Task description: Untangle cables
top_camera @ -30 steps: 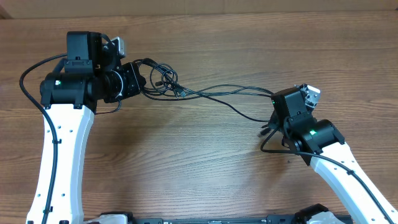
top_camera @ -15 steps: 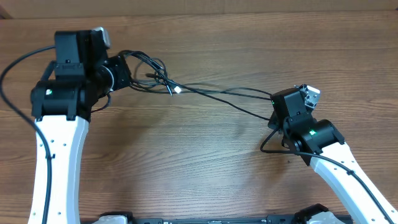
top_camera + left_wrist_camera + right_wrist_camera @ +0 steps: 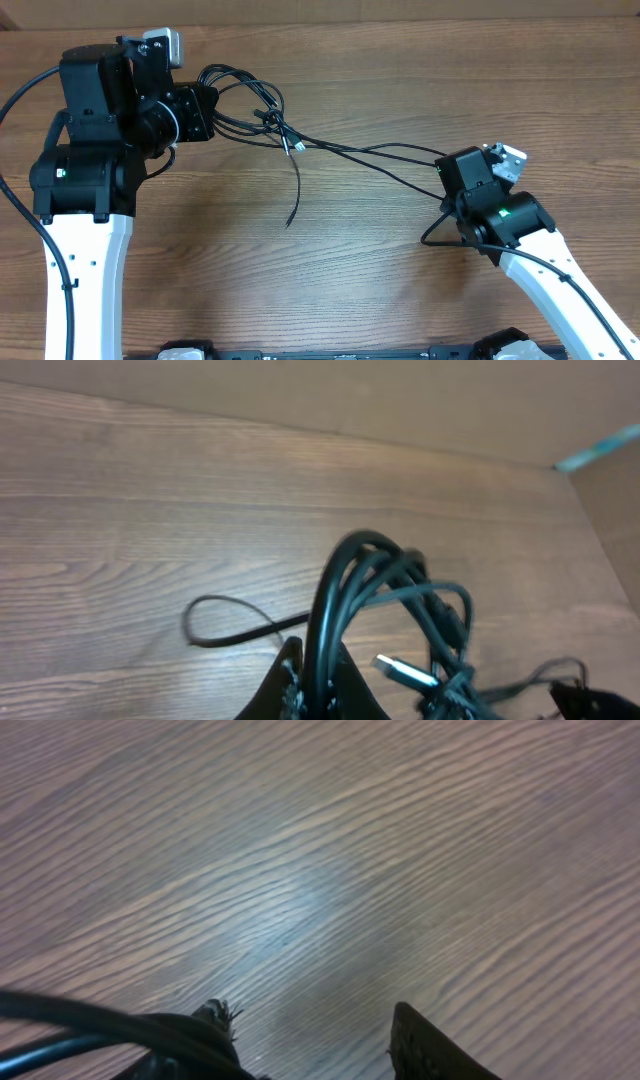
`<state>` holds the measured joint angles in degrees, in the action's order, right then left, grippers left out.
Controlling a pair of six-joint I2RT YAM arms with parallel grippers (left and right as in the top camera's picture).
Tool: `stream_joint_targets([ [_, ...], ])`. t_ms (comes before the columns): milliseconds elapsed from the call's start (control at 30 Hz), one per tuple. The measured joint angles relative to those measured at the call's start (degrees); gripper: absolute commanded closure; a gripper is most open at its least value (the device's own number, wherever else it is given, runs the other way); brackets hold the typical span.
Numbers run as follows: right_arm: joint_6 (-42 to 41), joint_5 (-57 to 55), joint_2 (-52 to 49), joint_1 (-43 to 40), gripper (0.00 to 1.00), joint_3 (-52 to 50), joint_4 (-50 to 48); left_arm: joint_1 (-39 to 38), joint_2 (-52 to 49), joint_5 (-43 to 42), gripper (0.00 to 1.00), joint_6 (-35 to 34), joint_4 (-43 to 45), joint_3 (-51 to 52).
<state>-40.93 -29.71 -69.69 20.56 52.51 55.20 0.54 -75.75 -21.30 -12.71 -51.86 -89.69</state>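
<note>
Overhead, the cables (image 3: pixel 272 122) stretch from upper left to middle right, one loose end trailing toward centre. There the left gripper (image 3: pixel 207 108) pinches their looped bundle; the right gripper (image 3: pixel 310 1020) has jaws spread, cords beside one finger.

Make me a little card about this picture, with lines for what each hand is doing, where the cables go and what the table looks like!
Left hand: shut on the cables, gripping a bunch of loops
Right hand: open, with one cable strand lying against one finger
Cables: thin and black, stretched from one hand to the other, tangled near the left hand
Loose end: one strand trails off the tangle toward the front of the table
Silver plug: pokes out of the tangle
Table: brown wood
</note>
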Motion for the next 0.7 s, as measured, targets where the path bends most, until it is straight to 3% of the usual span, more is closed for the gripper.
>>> stream_joint_targets([
  [133, -1.11, -0.02, 0.04, -1.84, 0.46, 0.7, 0.96, -0.04, 0.0, 3.93, 0.96, -3.04, -0.04, 0.02],
  [267, -1.36, 3.34, 0.55, -5.16, 0.35, 1.88, 0.81, -0.09, 0.0, 7.34, 0.96, -8.5, -0.63, 0.02],
  [333, -1.38, 5.35, 0.68, -6.69, 0.14, 1.9, 0.35, -0.09, 0.0, 8.15, 0.96, -12.07, -0.98, 0.02],
  [433, -0.81, 7.26, 0.68, -8.37, 0.0, 1.79, -1.03, 0.09, 0.0, 7.58, 0.96, -14.19, -0.11, 0.02],
  [533, 3.08, 11.58, 0.68, -10.25, 0.0, 1.29, -4.96, 1.01, 0.0, -0.07, 0.96, -10.36, 3.08, -0.04],
  [700, 19.06, 32.41, 0.55, -11.56, 0.0, 0.94, -11.76, 1.25, -0.17, -17.31, 0.94, 1.95, 0.17, -0.81],
])
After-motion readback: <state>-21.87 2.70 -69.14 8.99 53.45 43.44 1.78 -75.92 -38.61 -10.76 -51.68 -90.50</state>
